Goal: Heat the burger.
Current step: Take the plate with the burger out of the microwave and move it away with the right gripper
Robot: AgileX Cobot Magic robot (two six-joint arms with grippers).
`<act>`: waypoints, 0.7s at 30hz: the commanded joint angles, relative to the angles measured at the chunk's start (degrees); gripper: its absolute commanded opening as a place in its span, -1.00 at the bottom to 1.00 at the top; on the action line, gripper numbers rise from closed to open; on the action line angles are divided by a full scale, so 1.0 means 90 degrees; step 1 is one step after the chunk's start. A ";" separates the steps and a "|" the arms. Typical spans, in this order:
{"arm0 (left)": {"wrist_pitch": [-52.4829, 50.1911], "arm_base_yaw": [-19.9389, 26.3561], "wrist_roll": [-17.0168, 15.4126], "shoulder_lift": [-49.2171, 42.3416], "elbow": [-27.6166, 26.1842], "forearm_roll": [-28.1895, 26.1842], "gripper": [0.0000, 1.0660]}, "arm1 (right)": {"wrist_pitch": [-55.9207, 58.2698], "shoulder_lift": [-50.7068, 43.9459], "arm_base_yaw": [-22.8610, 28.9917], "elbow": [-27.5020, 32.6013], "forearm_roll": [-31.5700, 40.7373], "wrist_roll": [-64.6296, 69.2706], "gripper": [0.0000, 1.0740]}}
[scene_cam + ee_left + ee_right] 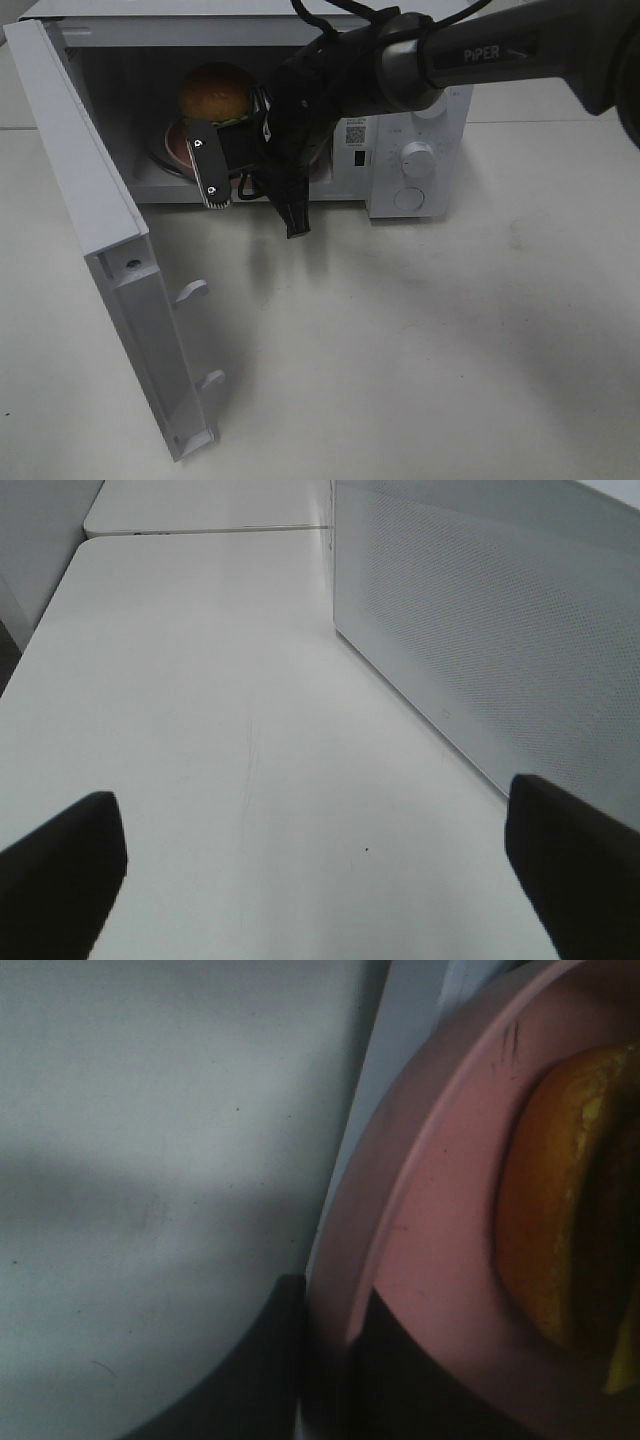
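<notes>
The burger point(215, 92) sat on a pink plate point(440, 1220) inside the open microwave point(420, 150). The right gripper point(328, 1300) seemed pinched on the plate's rim; the left gripper point(315, 855) gaped wide over the table point(200, 680).

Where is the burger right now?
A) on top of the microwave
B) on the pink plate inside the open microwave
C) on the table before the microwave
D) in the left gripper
B: the burger sits on the pink plate inside the microwave, whose door stands open.
</notes>
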 commanded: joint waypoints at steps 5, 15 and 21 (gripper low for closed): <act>-0.0013 0.0013 0.0013 -0.0153 0.0013 0.0000 0.83 | -0.0605 -0.0522 0.0025 0.0465 -0.0051 -0.0388 -1.00; -0.0013 0.0013 0.0013 -0.0153 0.0013 0.0000 0.83 | -0.0917 -0.1127 0.0025 0.1273 0.0108 -0.0751 -1.00; -0.0013 0.0013 0.0013 -0.0153 0.0013 0.0000 0.83 | -0.1273 -0.1483 0.0025 0.1763 0.0115 -0.0999 -1.00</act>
